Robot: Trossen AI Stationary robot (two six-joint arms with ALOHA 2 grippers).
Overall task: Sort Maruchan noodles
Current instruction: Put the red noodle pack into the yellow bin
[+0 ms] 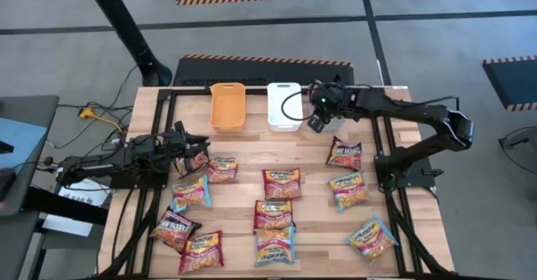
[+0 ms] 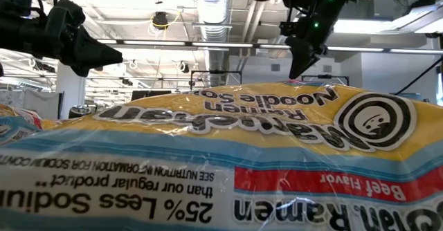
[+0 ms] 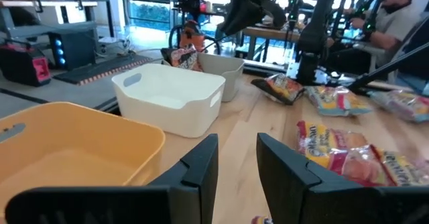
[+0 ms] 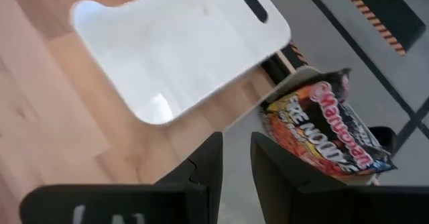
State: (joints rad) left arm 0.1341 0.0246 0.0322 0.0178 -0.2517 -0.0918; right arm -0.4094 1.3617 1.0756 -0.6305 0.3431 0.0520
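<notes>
- My left gripper (image 1: pixel 200 150) hangs over the left side of the table (image 1: pixel 319 230), on the near side of the orange bin (image 1: pixel 226 106).
- Its fingers (image 3: pixel 201 163) are released: a narrow gap shows between them and nothing sits in it.
- My right gripper (image 1: pixel 316 121) hangs at the far edge of the table, just beside the white bin (image 1: pixel 284 106) on its right.
- Its fingers (image 4: pixel 208 160) are also released, parted by a narrow gap, with nothing grasped.
- The orange bin and the white bin stand side by side at the far edge. No packets lie in them.
- The grey bin (image 3: pixel 224 73) stands just beyond the white bin in the left wrist view. In the high view my right arm hides it.
- One dark packet (image 4: pixel 322 127) leans tilted in the grey bin, near my right fingers but apart from them.
- Eleven packets (image 1: pixel 281 183) lie flat on the table, on the near side of the bins.
- Five of them cluster at the left, near my left gripper. Three sit one behind another in the middle. Three lie at the right.
- The nearest one to my left gripper lies just beside it; I cannot tell whether they touch.
- One yellow packet (image 2: pixel 221 155) lies right at the low camera and fills most of that view.
- A person (image 3: pixel 395 9) sits in the room beyond the table.
</notes>
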